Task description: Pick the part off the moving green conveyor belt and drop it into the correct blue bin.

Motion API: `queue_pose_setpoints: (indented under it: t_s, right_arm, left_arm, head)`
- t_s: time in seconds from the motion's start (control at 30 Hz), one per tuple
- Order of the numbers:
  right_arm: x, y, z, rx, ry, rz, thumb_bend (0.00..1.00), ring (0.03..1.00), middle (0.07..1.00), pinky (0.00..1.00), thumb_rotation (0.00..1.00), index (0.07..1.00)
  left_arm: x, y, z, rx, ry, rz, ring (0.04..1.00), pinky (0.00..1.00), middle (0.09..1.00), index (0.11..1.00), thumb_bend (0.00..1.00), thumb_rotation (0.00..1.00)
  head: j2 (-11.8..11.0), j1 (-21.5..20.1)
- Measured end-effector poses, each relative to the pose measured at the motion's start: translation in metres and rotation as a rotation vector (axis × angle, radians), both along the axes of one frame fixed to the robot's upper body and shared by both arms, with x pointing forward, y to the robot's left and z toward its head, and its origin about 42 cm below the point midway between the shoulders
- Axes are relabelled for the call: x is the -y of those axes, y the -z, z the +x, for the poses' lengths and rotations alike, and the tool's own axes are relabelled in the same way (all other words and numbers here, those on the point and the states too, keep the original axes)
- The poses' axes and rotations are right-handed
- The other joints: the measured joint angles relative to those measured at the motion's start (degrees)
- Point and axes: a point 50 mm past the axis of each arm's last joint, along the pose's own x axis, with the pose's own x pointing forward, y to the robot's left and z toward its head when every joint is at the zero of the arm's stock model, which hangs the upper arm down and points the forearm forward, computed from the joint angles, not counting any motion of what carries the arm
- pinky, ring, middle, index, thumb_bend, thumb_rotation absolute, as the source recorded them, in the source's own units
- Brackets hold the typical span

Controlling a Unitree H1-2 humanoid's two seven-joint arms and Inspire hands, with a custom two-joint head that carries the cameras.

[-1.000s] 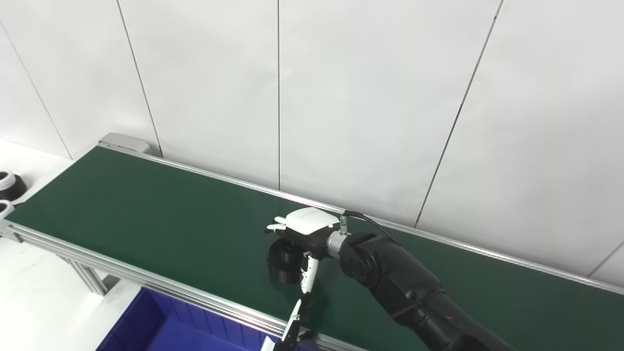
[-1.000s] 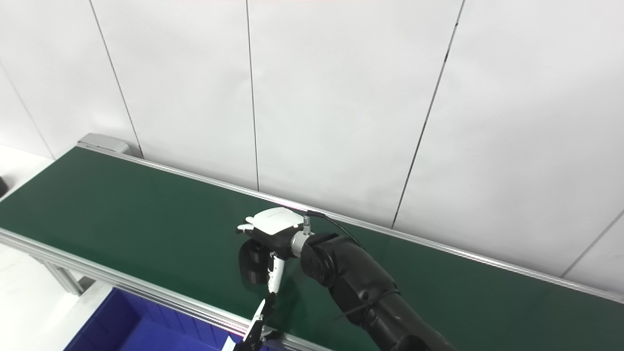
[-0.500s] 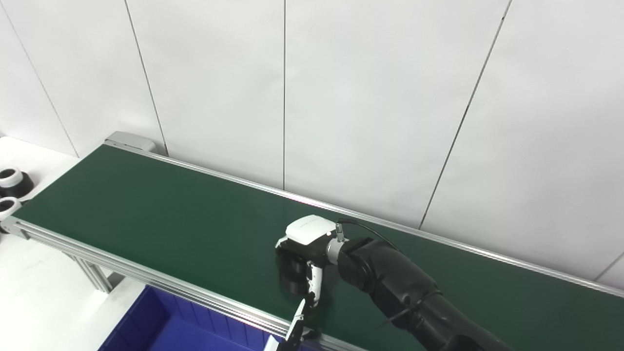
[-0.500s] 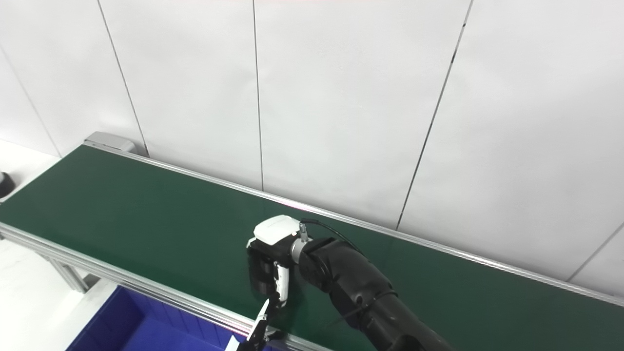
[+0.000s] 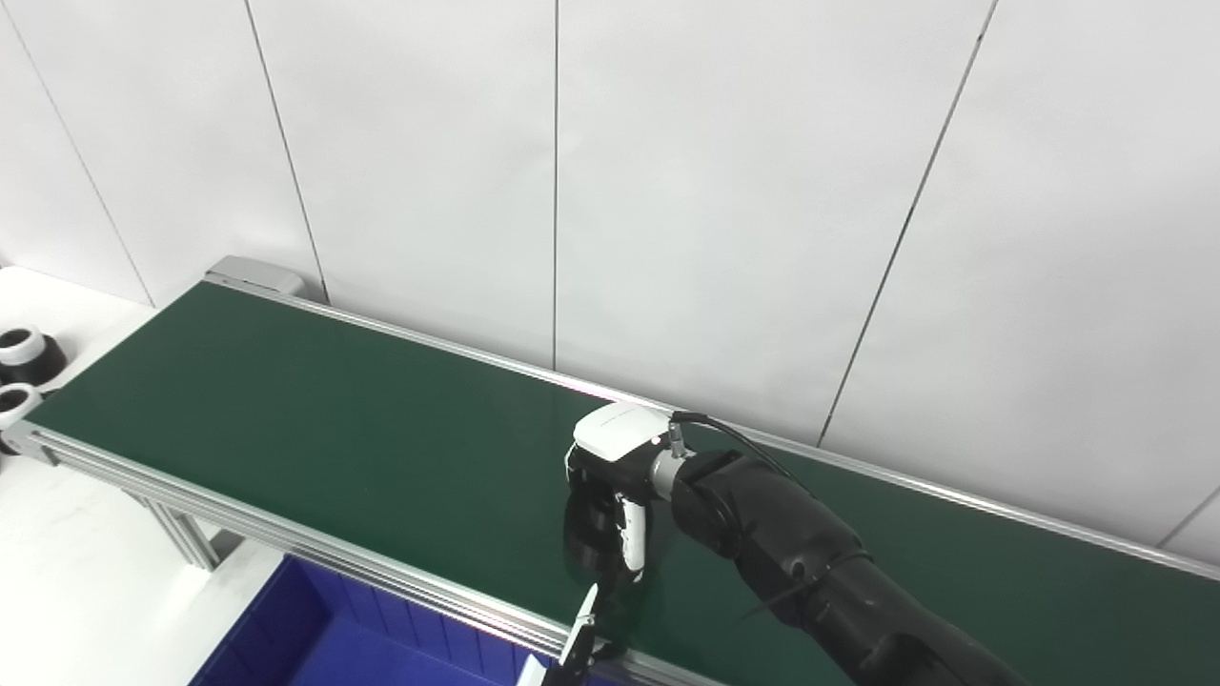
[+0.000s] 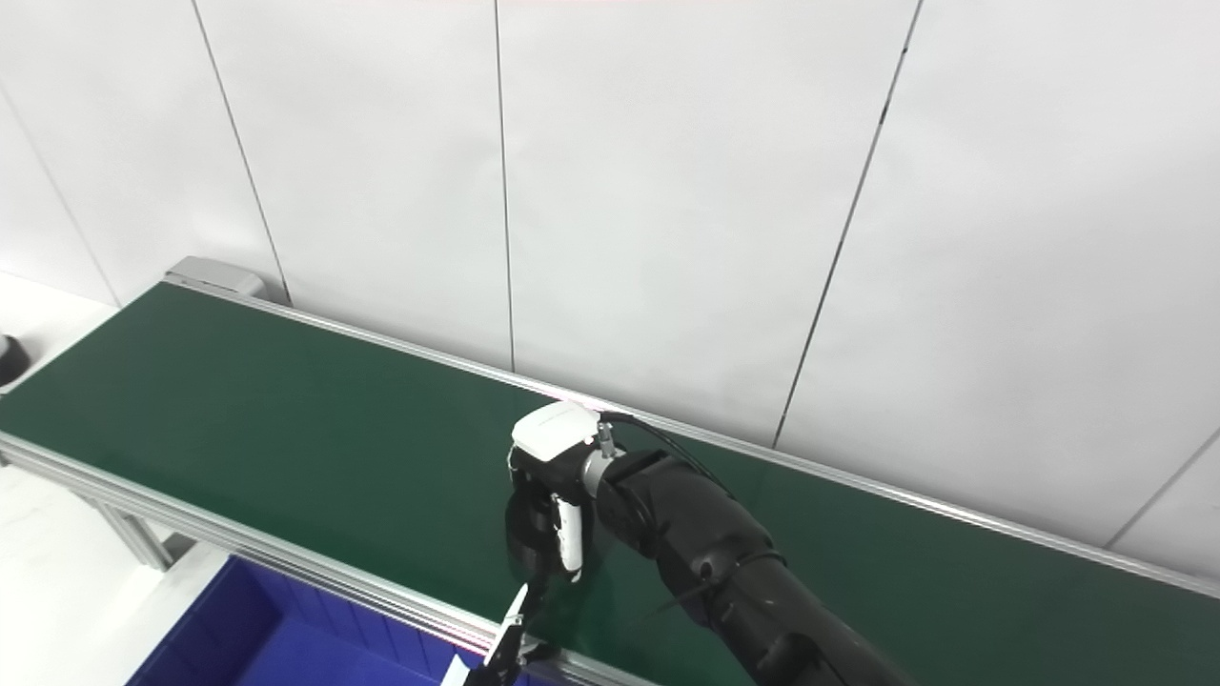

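At the far left of the frame two black-and-white ring-shaped pieces (image 5: 17, 357) sit on the white tabletop (image 5: 57, 572) past the belt's end, and a blue bin (image 5: 315, 638) lies at bottom left below the belt's aluminium rail (image 5: 286, 543). Near frame centre, the right robot hand (image 5: 610, 495), white-backed with black fingers, is curled round the part (image 5: 583, 529), a dark, roundish piece just above the smooth green belt (image 5: 315, 419). Its long axis cannot be made out, and a thin white fingertip of the left robot hand (image 5: 577, 648) pokes up at the bottom edge, its grip unclear.
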Motion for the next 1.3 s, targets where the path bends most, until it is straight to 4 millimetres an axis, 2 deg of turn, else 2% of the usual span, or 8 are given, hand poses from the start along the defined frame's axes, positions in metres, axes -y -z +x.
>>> queue_pose_setpoints:
  t_s: [0.3, 0.47, 0.63, 0.8, 1.0, 1.13, 1.2, 1.3]
  right_arm:
    - [0.012, 0.004, 0.005, -0.011, 0.073, 0.114, 0.51, 0.395, 0.465, 0.31, 0.0, 0.543]
    - [0.016, 0.003, 0.007, -0.026, 0.097, 0.148, 0.51, 0.412, 0.481, 0.36, 0.0, 0.531]
    - [0.011, -0.002, 0.001, -0.057, 0.083, 0.213, 0.51, 0.412, 0.485, 0.36, 0.0, 0.532]
    - [0.0, -0.033, -0.002, -0.038, 0.022, 0.295, 0.52, 0.419, 0.497, 0.38, 0.0, 0.523]
    - [-0.002, -0.075, -0.005, 0.023, -0.07, 0.29, 0.51, 0.401, 0.484, 0.34, 0.0, 0.537]
    - [0.006, -0.103, -0.009, 0.06, -0.128, 0.254, 0.51, 0.383, 0.476, 0.31, 0.0, 0.545]
    - [0.012, -0.114, -0.012, 0.083, -0.153, 0.236, 0.51, 0.384, 0.475, 0.31, 0.0, 0.547]
    - [0.025, -0.129, -0.018, 0.121, -0.185, 0.182, 0.51, 0.384, 0.461, 0.28, 0.0, 0.547]
  left_arm:
    - [0.0, 0.0, 0.0, -0.001, 0.003, 0.0, 1.0, 0.88, 1.0, 1.0, 0.72, 0.69]
    - [0.0, 0.0, 0.0, -0.002, 0.008, 0.0, 0.994, 0.88, 1.0, 1.0, 0.69, 0.69]
    - [0.0, 0.0, 0.0, -0.004, 0.013, -0.007, 0.978, 0.86, 1.0, 1.0, 0.68, 0.68]
    - [0.0, 0.0, 0.0, -0.007, 0.016, -0.015, 0.983, 0.88, 1.0, 1.0, 0.68, 0.69]
    - [0.001, -0.001, -0.001, -0.011, 0.029, -0.022, 0.992, 0.88, 1.0, 1.0, 0.68, 0.7]
    - [0.0, -0.002, -0.002, -0.018, 0.034, -0.042, 0.998, 0.89, 1.0, 1.0, 0.65, 0.71]
    - [0.0, -0.006, -0.003, -0.031, 0.043, -0.036, 1.0, 0.9, 1.0, 1.0, 0.64, 0.72]
    - [0.0, -0.011, -0.004, -0.043, 0.055, -0.031, 1.0, 0.94, 1.0, 1.0, 0.64, 0.73]
  head:
    - [-0.2, -0.4]
    - [-0.2, -0.8]
    - [-0.2, -1.3]
    - [-0.1, -2.4]
    - [0.3, -4.6]
    - [1.8, -7.8]
    - [1.8, -7.8]
    - [3.3, -11.0]
